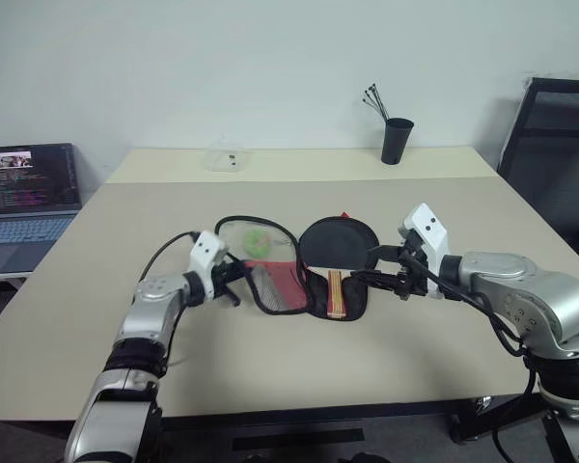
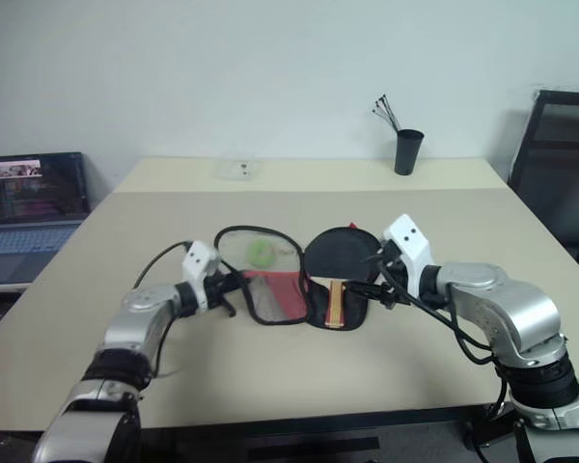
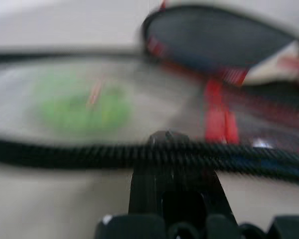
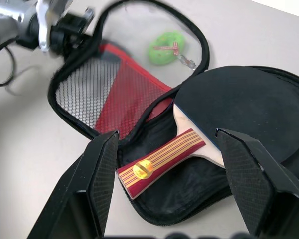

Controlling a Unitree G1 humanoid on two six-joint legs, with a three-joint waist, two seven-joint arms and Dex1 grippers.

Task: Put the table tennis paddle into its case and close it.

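The left gripper (image 1: 234, 281) pinches the open case's (image 4: 139, 99) zipper edge; the right gripper (image 4: 167, 164) hovers spread above the paddle (image 4: 229, 109) mid-tabletop (image 1: 415, 367).

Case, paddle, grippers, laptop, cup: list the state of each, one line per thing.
case: unzipped, lying open on the table, mesh flap being lifted.
table tennis paddle: lying in the open case's half nearer the right gripper, black face up.
left gripper: shut at the rim of the case's flap.
right gripper: open, beside the paddle, holding nothing.
laptop: lid open, screen lit.
black cup: upright, thin sticks in it.
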